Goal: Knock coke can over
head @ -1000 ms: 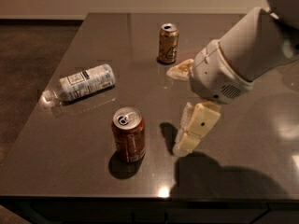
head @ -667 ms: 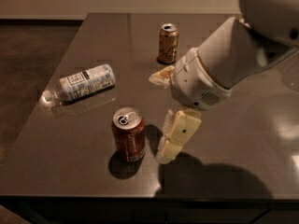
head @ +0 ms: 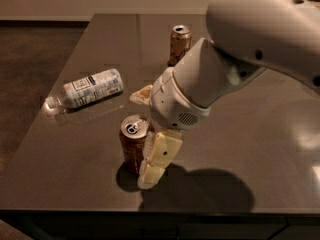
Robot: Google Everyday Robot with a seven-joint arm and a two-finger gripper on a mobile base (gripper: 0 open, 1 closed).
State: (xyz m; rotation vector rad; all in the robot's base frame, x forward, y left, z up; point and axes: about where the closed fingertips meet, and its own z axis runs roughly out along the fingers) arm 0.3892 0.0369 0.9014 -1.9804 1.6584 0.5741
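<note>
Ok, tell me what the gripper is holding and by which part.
Nothing is held. The open gripper is at the upright coke can, with one finger close beside the can's side. Whether they touch cannot be told.

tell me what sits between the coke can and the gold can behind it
In the camera view, the gripper lies between the coke can and the gold can, jaws open, one right beside the coke can.

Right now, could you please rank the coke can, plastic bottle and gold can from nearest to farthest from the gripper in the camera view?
1. coke can, right beside the gripper, at the front.
2. plastic bottle, lying on its side, to the left.
3. gold can, upright, at the back.
</note>
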